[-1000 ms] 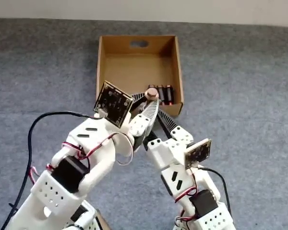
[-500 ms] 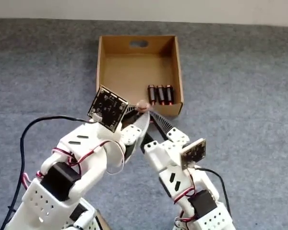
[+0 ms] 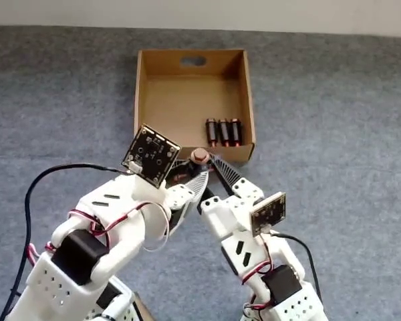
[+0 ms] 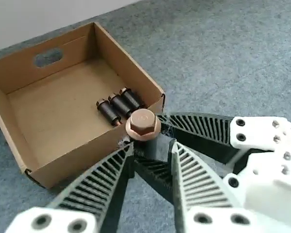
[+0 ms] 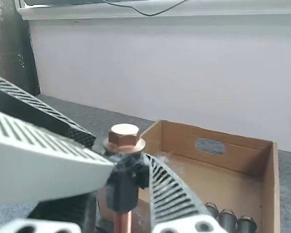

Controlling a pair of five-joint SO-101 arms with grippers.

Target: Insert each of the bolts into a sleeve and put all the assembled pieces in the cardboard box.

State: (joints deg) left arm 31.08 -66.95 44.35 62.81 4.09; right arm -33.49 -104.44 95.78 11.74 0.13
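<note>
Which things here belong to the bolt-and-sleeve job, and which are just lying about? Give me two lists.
Job:
- bolt in its sleeve, clamped in right gripper
- three assembled pieces
- cardboard box

Lying about:
- black cable
- grey carpet
- white wall

You're at an indoor robot test setup, likely a lab or office room: a tabletop (image 3: 334, 134) covered in grey carpet-like fabric, a plain white wall (image 5: 184, 73) behind it with a ledge (image 5: 184, 17) above, and bare circuit boards (image 3: 152, 155) mounted on two white plastic arms (image 3: 100, 231).
</note>
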